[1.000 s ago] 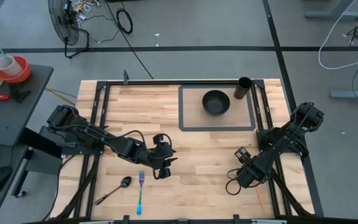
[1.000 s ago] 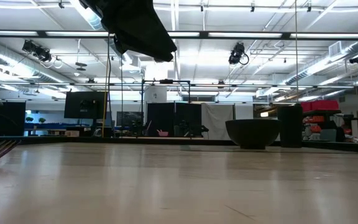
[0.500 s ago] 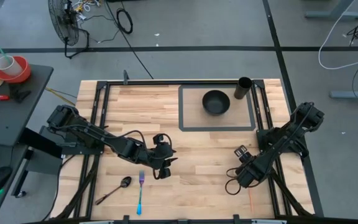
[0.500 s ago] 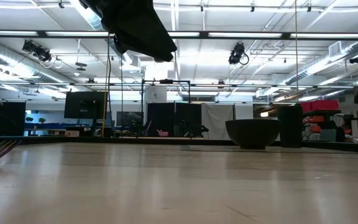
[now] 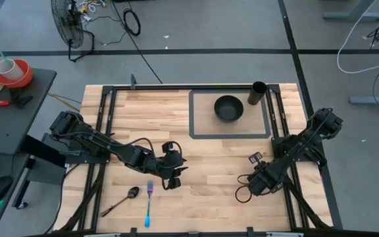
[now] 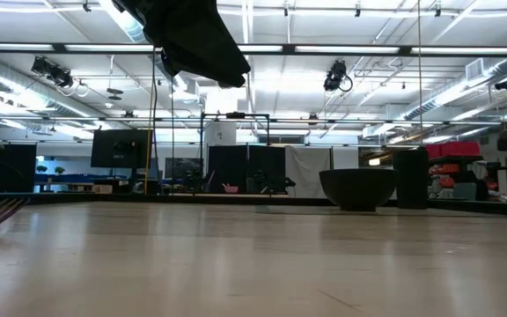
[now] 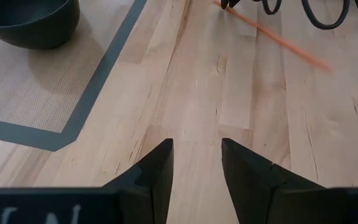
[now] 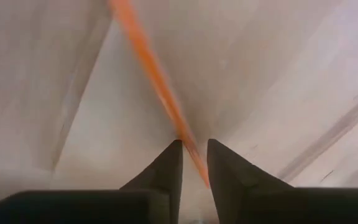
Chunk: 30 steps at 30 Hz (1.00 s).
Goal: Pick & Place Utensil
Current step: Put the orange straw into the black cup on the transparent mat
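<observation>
The thin orange stick (image 8: 156,81) is not yet pinched by the right gripper (image 8: 194,163). It can't be dropped yet, since it is not held. The left gripper (image 7: 196,163) is kept open.

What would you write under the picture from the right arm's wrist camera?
Right gripper down at the wooden table, its dark fingers on either side of a thin orange stick.

Robotics lab; ceiling trusses (image 6: 324,48), taped floor (image 5: 196,51).
</observation>
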### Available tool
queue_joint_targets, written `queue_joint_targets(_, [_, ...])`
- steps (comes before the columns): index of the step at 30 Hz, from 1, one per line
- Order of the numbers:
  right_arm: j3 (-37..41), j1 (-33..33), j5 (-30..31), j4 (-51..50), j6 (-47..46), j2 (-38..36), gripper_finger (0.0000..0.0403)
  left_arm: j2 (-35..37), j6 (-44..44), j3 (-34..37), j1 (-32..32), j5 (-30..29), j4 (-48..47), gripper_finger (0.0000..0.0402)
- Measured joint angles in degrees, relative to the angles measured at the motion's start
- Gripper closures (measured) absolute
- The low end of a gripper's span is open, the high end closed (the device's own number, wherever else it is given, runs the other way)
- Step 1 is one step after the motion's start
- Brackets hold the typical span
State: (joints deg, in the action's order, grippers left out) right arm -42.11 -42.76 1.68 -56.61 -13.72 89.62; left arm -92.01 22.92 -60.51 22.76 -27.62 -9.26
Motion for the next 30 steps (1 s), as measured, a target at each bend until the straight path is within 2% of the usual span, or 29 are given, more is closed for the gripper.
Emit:
queue_joint_targets(4, [0.0,0.0,-3.67,0.15,-1.06,0.0,0.0349,0.0,0.0,0.02,0.0,0.0,-0.01,0.0262])
queue_joint_targets(8, [-0.14,0.0,-4.31,0.43,-2.41,0.0,0.0354,0.0,0.0,0.02,0.0,0.0,-0.02,0.0262])
queue_joint_targets(11, [-1.64,0.0,-4.31,0.38,-2.27,0.0,0.0332,0.0,0.02,0.02,0.0,0.0,-0.02,0.0262])
queue_joint_targets(16, [-5.91,0.0,-3.68,1.44,-1.51,0.0,0.0266,0.0,0.02,0.02,-0.02,0.0,0.0,0.0262])
queue_joint_targets(18, [-6.91,0.0,-2.63,5.04,-0.51,-0.02,0.0247,0.0,0.02,0.02,-0.02,-0.02,0.0,0.0262])
queue_joint_targets(21, [-6.64,0.07,2.2,13.6,-0.67,0.0,0.0236,0.0,0.03,0.02,-0.02,-0.09,0.0,0.0262])
queue_joint_targets(25, [-6.16,1.64,6.14,21.43,-0.79,1.61,0.0241,0.0,0.1,0.02,-0.02,-0.13,0.0,0.0262])
queue_joint_targets(30, [-6.35,3.56,6.05,26.04,-0.28,6.19,0.0259,0.0,0.37,0.02,-0.02,0.3,0.0,0.0262])
